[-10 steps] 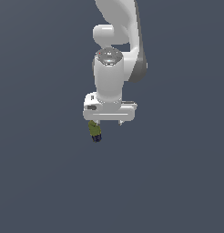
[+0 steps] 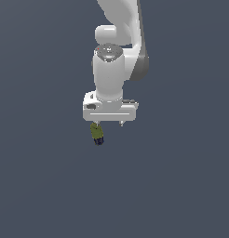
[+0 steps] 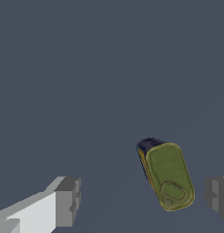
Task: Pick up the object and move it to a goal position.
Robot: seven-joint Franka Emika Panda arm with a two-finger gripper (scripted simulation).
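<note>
Since half a second ago the arm and hand have shifted slightly up and to the left in the exterior view, while the tin can has stayed put.

The gripper [image 3: 143, 200] hangs with its fingers spread wide apart, pinching nothing. In the wrist view one grey fingertip [image 3: 68, 201] stands well clear of the tin can [image 3: 167, 175], with bare floor between them, while the other fingertip [image 3: 217, 195] sits near the can's end with a narrow gap showing. The can lies between the two fingers, closer to that second one, and untouched by either.

The can stands upright on the flat grey floor [image 3: 86, 91], its lid's long axis tilted, not square to the line between the fingertips. Its olive-green face is turned up toward the wrist camera, with an oval outline near one end and a dark blue side with a yellow-orange edge at the other.

In the exterior view the gripper [image 2: 108, 123] points downward from the white arm [image 2: 109, 74], and the can [image 2: 97, 133] shows just below the hand's edge on the exterior view's left.
</note>
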